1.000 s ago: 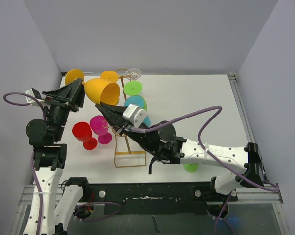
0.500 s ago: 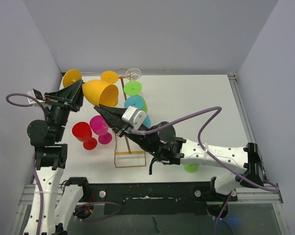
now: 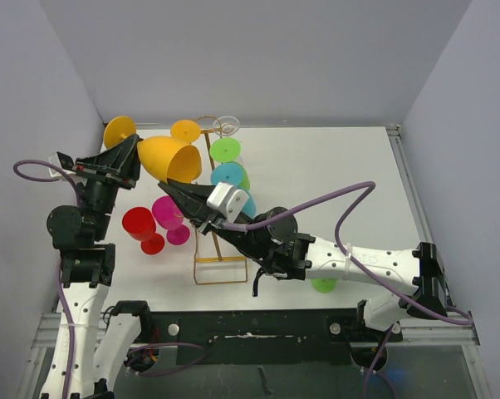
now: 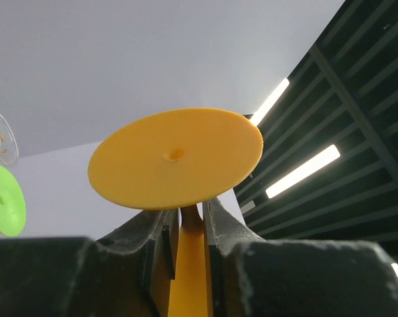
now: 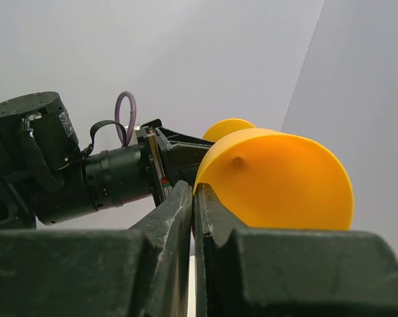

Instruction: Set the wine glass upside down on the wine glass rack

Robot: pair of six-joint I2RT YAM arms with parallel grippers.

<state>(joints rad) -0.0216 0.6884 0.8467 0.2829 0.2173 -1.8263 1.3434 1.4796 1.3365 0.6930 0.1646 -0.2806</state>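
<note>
Leftward and a touch upward goes the orange wine glass (image 3: 169, 158) since a second ago, and the left gripper (image 3: 134, 148) has narrowed around its stem (image 4: 189, 264). The glass hangs in the air over the far left of the table (image 3: 333, 166), lying nearly on its side, foot (image 4: 176, 158) towards the left wall and open bowl towards the wine glass rack (image 3: 220, 283), which stands just beside it with green, clear and cyan glasses already on it. In the left wrist view both fingers press against the stem just under the foot – a narrow, closed hold. The right gripper (image 3: 174, 183) is pinched fully together on the thin lower rim of the bowl, as its own wrist view shows, so the glass is carried at both ends. It looks like opaque moulded plastic: probably light, stiff and far less breakable than real glass, but smooth, so it could slip or swing in a small pinch. The rim hold seems the weaker one, since a thin curved edge can pivot between flat pads. The stem near the foot is the better place to hold it – this leaves the bowl free to turn mouth-down and the foot free to catch in a hook.
</note>
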